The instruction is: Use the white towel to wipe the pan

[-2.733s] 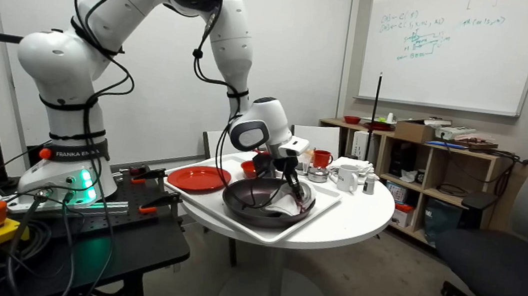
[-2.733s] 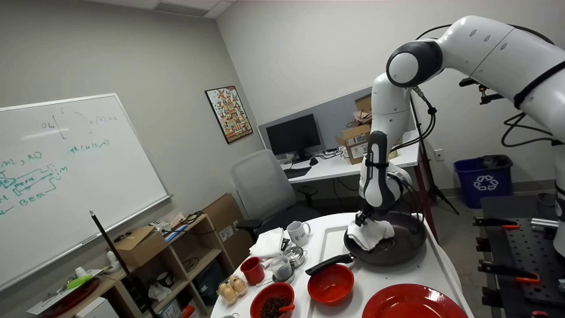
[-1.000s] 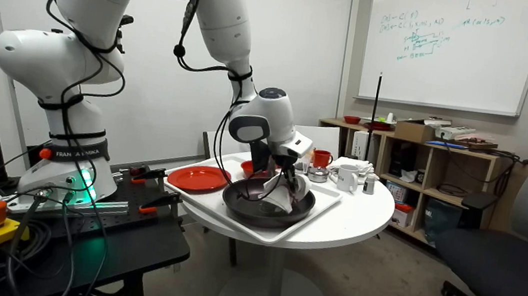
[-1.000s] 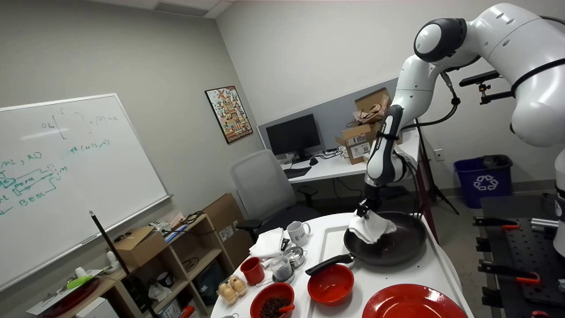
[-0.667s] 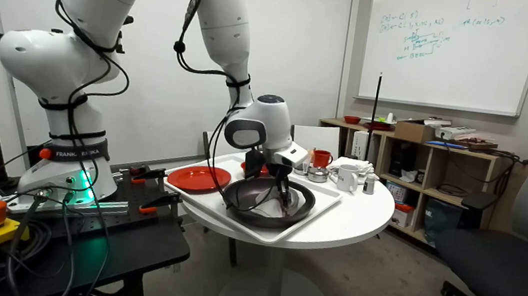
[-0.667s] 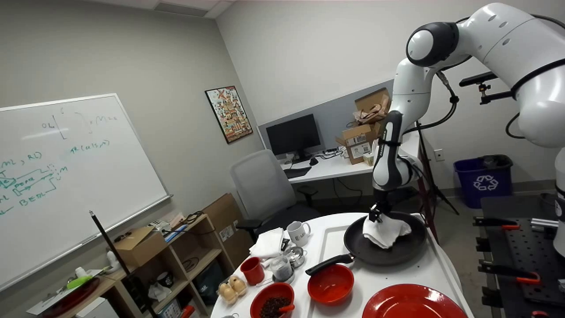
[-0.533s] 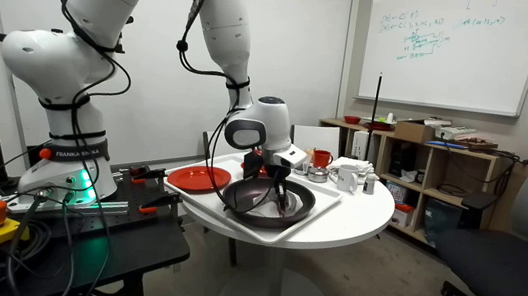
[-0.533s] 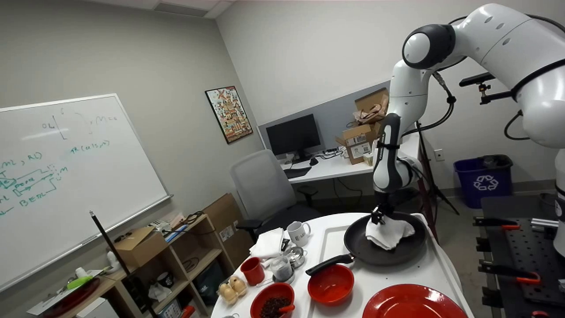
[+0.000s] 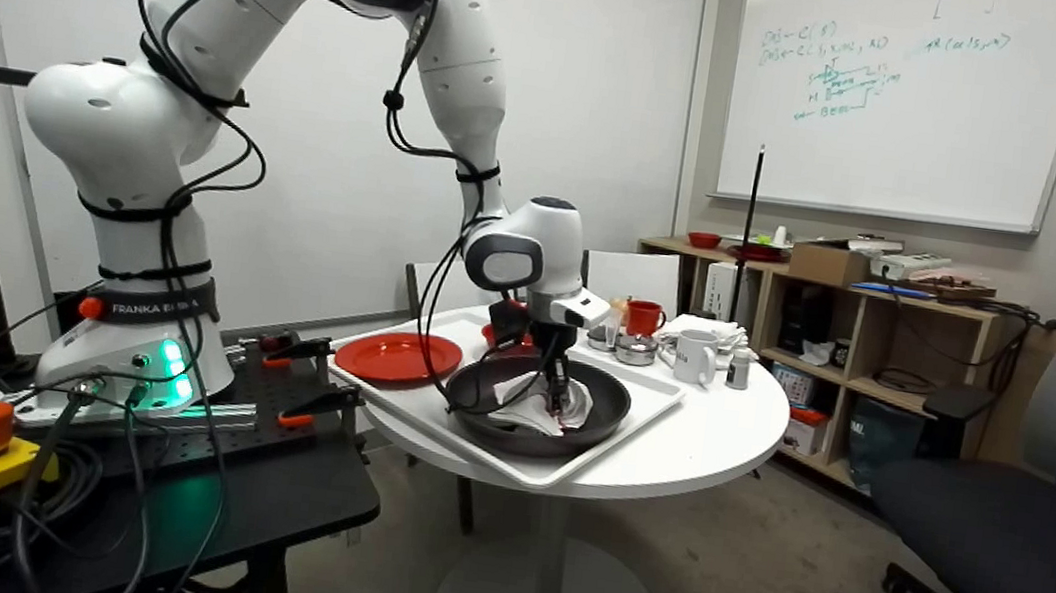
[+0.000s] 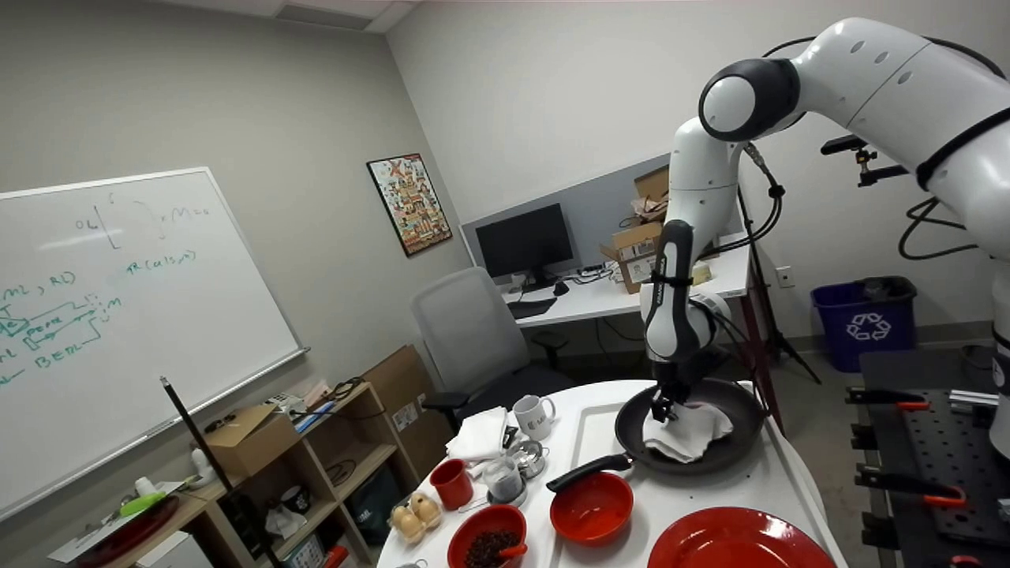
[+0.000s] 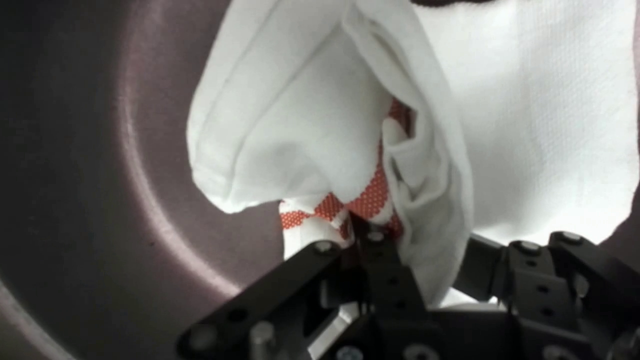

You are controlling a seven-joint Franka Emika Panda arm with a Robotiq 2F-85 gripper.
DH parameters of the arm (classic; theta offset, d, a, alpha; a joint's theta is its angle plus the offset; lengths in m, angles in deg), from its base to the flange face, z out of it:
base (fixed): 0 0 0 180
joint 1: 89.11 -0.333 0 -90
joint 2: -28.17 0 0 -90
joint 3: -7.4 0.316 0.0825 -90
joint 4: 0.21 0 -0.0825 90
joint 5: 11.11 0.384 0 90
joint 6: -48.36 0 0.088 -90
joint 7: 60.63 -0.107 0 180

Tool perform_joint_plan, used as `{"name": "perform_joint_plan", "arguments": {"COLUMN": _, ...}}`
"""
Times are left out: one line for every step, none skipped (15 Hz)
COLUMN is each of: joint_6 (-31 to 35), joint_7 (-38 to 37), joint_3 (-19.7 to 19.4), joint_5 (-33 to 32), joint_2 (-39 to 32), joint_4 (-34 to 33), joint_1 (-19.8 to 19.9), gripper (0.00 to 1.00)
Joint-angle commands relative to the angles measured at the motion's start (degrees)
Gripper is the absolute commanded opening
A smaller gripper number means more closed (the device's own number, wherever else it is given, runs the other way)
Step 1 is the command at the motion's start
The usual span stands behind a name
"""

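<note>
A dark pan with a black handle sits on a white tray; it also shows in an exterior view. A white towel with red patterned stripes lies bunched in the pan, as the wrist view shows. My gripper points down into the pan with a towel fold pinched between its fingers. In both exterior views my gripper is at the towel's edge, low in the pan. The towel's underside and the fingertips are hidden by folds.
The white tray also bears a red plate and a red bowl beside the pan handle. A white mug, red mug, bowl of beans and eggs stand nearby.
A second ago the towel hung higher near the pan's rim. My gripper lowered it into the pan, and in the last half second dragged it slightly towards the handle side.
</note>
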State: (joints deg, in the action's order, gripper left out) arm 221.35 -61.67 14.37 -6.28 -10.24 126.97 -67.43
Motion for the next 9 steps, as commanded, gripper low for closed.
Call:
{"name": "perform_joint_plan", "arguments": {"joint_6": -6.08, "joint_7": -2.73, "joint_3": -5.68, "joint_5": 1.34, "joint_2": -2.01, "joint_4": -4.66, "joint_1": -7.05, "gripper": 0.03}}
{"name": "perform_joint_plan", "arguments": {"joint_6": -7.60, "joint_7": -3.63, "joint_3": -7.10, "joint_5": 1.31, "joint_2": -2.56, "joint_4": -5.74, "joint_1": -8.59, "gripper": 0.03}}
{"name": "perform_joint_plan", "arguments": {"joint_6": -9.08, "joint_7": -3.98, "joint_3": -7.71, "joint_5": 1.33, "joint_2": -3.03, "joint_4": -6.75, "joint_1": -9.36, "gripper": 0.03}}
{"name": "perform_joint_plan", "arguments": {"joint_6": -10.56, "joint_7": -3.54, "joint_3": -7.51, "joint_5": 1.42, "joint_2": -3.48, "joint_4": -7.76, "joint_1": -9.40, "gripper": 0.03}}
{"name": "perform_joint_plan", "arguments": {"joint_6": -11.40, "joint_7": -3.28, "joint_3": -7.51, "joint_5": 1.52, "joint_2": -3.88, "joint_4": -8.57, "joint_1": -9.66, "gripper": 0.03}}
{"name": "perform_joint_plan", "arguments": {"joint_6": -12.29, "joint_7": -2.85, "joint_3": -7.20, "joint_5": 1.66, "joint_2": -4.25, "joint_4": -9.34, "joint_1": -9.67, "gripper": 0.03}}
{"name": "perform_joint_plan", "arguments": {"joint_6": -12.67, "joint_7": -2.37, "joint_3": -6.82, "joint_5": 1.74, "joint_2": -4.51, "joint_4": -9.82, "joint_1": -9.58, "gripper": 0.03}}
{"name": "perform_joint_plan", "arguments": {"joint_6": -13.17, "joint_7": -1.90, "joint_3": -6.39, "joint_5": 1.83, "joint_2": -4.64, "joint_4": -10.22, "joint_1": -9.40, "gripper": 0.03}}
{"name": "perform_joint_plan", "arguments": {"joint_6": -13.26, "joint_7": -1.30, "joint_3": -5.92, "joint_5": 1.86, "joint_2": -4.75, "joint_4": -10.46, "joint_1": -9.23, "gripper": 0.03}}
